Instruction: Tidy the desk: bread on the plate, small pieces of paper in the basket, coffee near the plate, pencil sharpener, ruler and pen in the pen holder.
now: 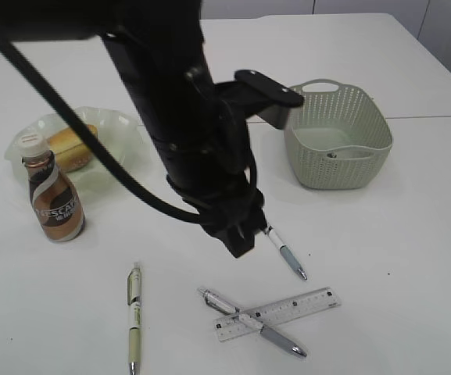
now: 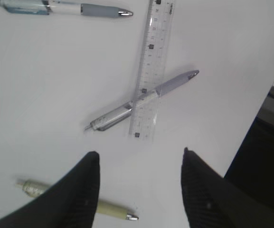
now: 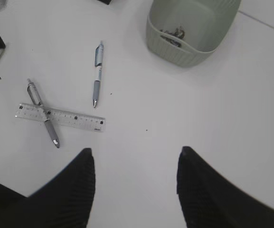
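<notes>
The bread [image 1: 73, 148] lies on the pale green plate [image 1: 119, 125] at the left, and the coffee bottle [image 1: 53, 199] stands upright just in front of the plate. The clear ruler [image 1: 278, 314] lies at the front with a silver pen [image 1: 252, 322] crossed over it. A white-blue pen [image 1: 288, 254] and an olive pen [image 1: 134, 316] lie nearby. My left gripper [image 2: 140, 156] is open and empty above the desk, just short of the ruler [image 2: 151, 71] and silver pen [image 2: 137, 102]. My right gripper [image 3: 134, 154] is open and empty over bare desk. Small crumpled paper pieces [image 3: 174, 33] lie in the basket [image 3: 193, 47]. Pen holder and sharpener are out of view.
The basket [image 1: 338, 137] stands at the right back of the desk [image 1: 381, 250]. The left arm [image 1: 194, 141] reaches across the middle and hides what is behind it. The olive pen [image 2: 103, 206] lies at the front left of the desk. A dark table edge [image 2: 265, 142] shows at the right.
</notes>
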Available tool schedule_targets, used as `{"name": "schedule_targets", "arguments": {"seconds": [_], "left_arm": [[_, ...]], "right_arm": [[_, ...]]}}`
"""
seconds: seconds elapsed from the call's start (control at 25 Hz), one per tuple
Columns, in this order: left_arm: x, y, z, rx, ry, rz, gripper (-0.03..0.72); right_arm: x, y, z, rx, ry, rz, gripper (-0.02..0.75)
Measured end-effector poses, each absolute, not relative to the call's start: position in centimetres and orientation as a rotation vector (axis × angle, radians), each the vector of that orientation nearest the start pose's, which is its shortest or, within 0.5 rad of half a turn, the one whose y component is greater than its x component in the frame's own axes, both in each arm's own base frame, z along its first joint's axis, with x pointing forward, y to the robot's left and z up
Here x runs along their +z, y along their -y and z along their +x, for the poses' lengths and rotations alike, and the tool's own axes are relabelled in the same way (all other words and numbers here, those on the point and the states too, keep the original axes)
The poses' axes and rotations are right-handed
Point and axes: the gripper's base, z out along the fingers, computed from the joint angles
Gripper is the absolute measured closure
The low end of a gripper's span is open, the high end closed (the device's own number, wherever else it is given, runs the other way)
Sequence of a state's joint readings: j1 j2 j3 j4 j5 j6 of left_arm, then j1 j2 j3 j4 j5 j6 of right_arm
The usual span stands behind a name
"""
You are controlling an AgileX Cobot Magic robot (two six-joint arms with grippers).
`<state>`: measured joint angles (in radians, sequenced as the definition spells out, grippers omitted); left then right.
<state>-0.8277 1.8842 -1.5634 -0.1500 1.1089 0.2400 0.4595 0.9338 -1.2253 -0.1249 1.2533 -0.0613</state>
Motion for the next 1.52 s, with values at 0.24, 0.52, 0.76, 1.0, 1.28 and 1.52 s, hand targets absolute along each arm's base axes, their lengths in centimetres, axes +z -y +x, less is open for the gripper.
{"name": "schedule_targets", "arguments": {"seconds": [0.24,0.52,0.76,1.0,1.28,1.52], "left_arm": [[21.4,33.8,26.3,-0.282,-2.576,1.520,0.267],[17.2,36.1,27.0,-0.256,-2.615,1.572,0.264],[14.7,36.5,27.2,-0.244,-2.655,1.587,0.264],[13.9,37.0,27.4,-0.281,-2.645,1.555,0.261],[12.7,37.2,27.6,-0.286,-2.647,1.543,0.248],[11.1,37.3,27.6,-0.273,-2.669,1.549,0.232]], "right_arm": [[40.0,-4.4,12.0,-0.037,-2.367,-0.625,0.332],[35.8,-4.7,12.0,-0.024,-2.520,-0.627,0.331],[33.9,-5.0,11.8,0.021,-2.593,-0.643,0.332],[33.8,-5.1,11.8,0.036,-2.595,-0.643,0.332],[33.8,-5.1,11.8,0.039,-2.596,-0.643,0.332],[33.8,-5.1,11.8,0.041,-2.596,-0.643,0.332]]}}
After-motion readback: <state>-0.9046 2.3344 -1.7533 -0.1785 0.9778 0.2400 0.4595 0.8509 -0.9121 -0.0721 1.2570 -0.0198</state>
